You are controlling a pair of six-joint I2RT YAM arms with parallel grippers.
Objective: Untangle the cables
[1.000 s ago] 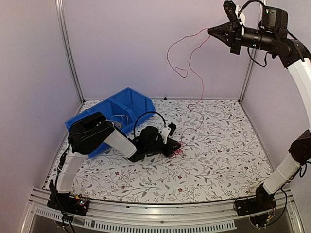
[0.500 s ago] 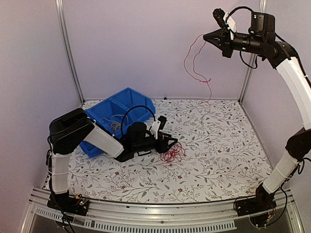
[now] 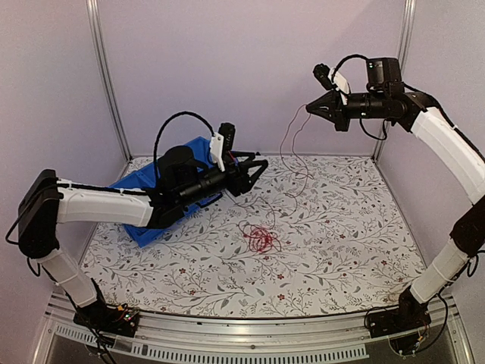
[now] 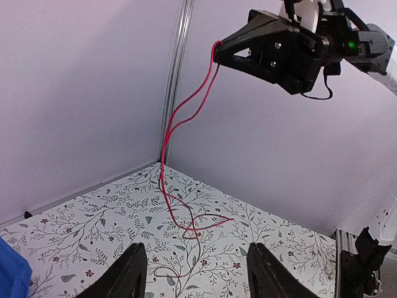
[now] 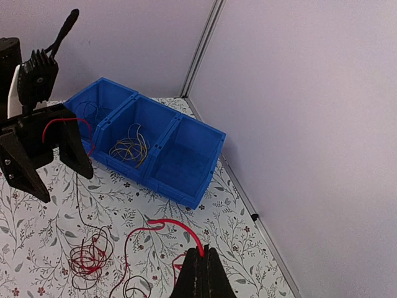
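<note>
Red cable [image 3: 260, 239] half lifted.
Past the bin [image 5: 186, 167], the left fingers [image 4: 131, 276] gape wide, gripping nothing; the cable's tangle lies on the bench [image 3: 341, 250], one strand running up to the right fingers [image 5: 192, 279], pinched shut on it. Pulling higher could cinch the knot or snag the left fingers. The back wall [image 3: 212, 76] is close; bare bench lies rightward.

Your left arm is raised and reaches far forward from its base, forearm near level, wrist aimed toward back centre. The left gripper [image 3: 258, 167] hangs above the table, jaws spread wide. Your right arm rises high, bends at the elbow and reaches left. The right gripper [image 3: 311, 108] points left, fingertips pinched together on the red cable [image 5: 162, 220].
</note>
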